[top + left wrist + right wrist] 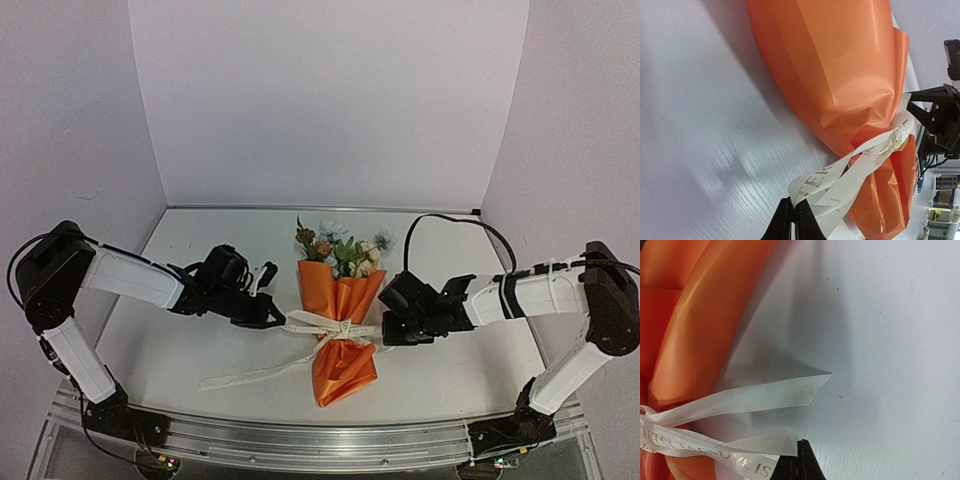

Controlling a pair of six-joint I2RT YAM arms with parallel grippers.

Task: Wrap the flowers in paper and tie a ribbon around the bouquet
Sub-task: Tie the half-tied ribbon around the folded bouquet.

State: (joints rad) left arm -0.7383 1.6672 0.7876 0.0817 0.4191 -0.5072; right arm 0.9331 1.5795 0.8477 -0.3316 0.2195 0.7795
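The bouquet (pixel 340 335) lies on the table, an orange paper (pixel 840 65) cone with its flowers (pixel 340 250) pointing away from me. The cream ribbon (pixel 328 324) circles its pinched waist. My left gripper (pixel 278 318) sits just left of the waist, shut on a ribbon loop (pixel 840 180), with the jaws pressed together (pixel 792 201). My right gripper (pixel 388 328) sits just right of the waist, shut on the other ribbon loop (pixel 765 440) at its tips (pixel 801 445). A cut ribbon end (pixel 775 397) lies loose on the table beside the paper (pixel 695 325). The stems are hidden inside the cone.
A long ribbon tail (pixel 245 377) trails across the table toward the front left. White walls close in the back and both sides. A metal rail (pixel 320 440) runs along the near edge between the arm bases.
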